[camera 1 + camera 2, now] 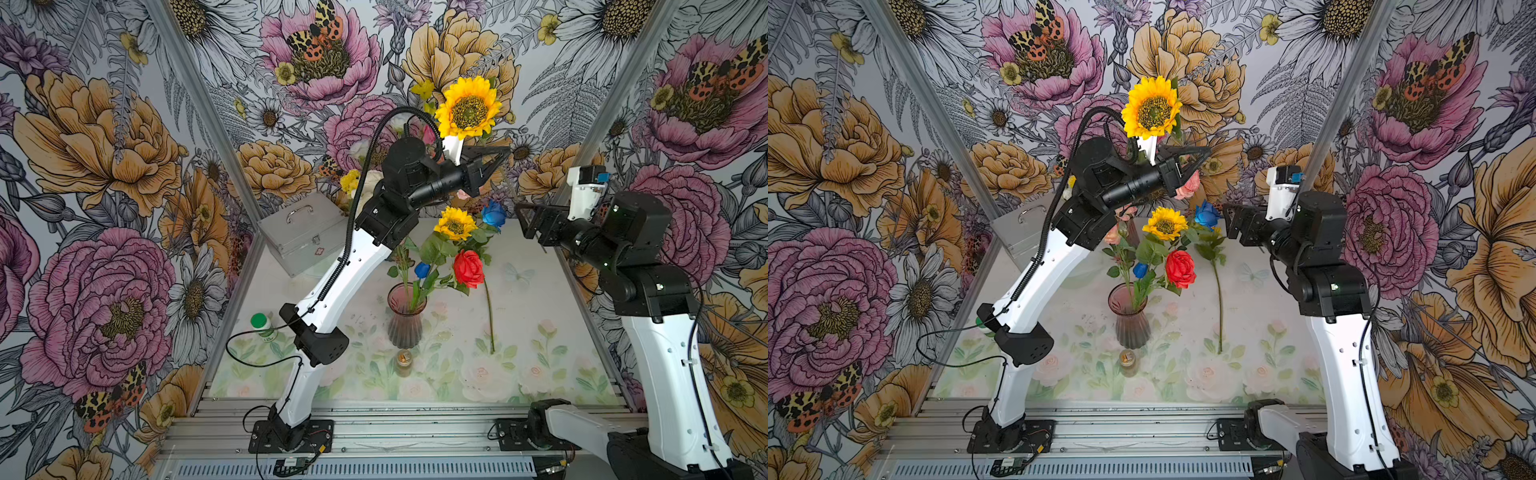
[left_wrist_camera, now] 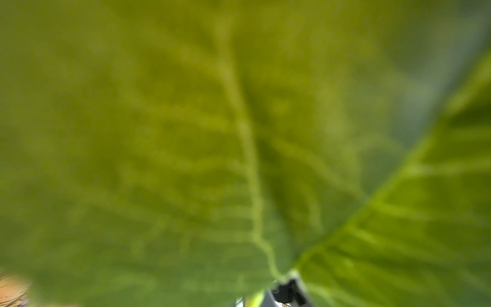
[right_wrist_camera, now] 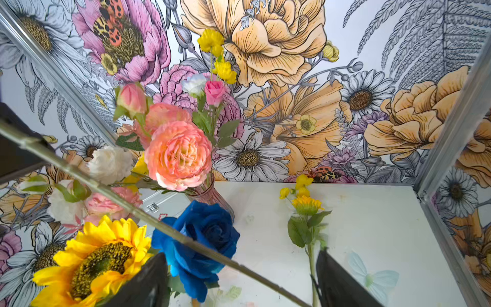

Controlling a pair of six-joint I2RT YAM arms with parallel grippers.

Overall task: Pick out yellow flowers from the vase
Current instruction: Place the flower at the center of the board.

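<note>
My left gripper (image 1: 496, 160) (image 1: 1200, 157) is raised high and shut on the stem of a big sunflower (image 1: 468, 109) (image 1: 1151, 108). A blurred green leaf (image 2: 239, 133) fills the left wrist view. That long stem (image 3: 148, 218) slants across between the fingers of my open right gripper (image 3: 240, 255) (image 1: 524, 217) (image 1: 1230, 221), touching neither. The pink ribbed vase (image 1: 406, 316) (image 1: 1129, 316) holds a smaller sunflower (image 1: 455, 223) (image 3: 93, 263), blue roses (image 1: 494, 214) (image 3: 202, 239) and a red rose (image 1: 468, 268). Another yellow flower (image 3: 307, 206) lies on the table, with its stem (image 1: 490, 316) pointing forward.
A second glass vase (image 3: 212, 196) at the back holds pink and white roses and small yellow sprays (image 3: 212, 42). A silver case (image 1: 299, 237) stands back left, a green-capped bottle (image 1: 262, 326) front left, and a small jar (image 1: 403, 361) before the ribbed vase.
</note>
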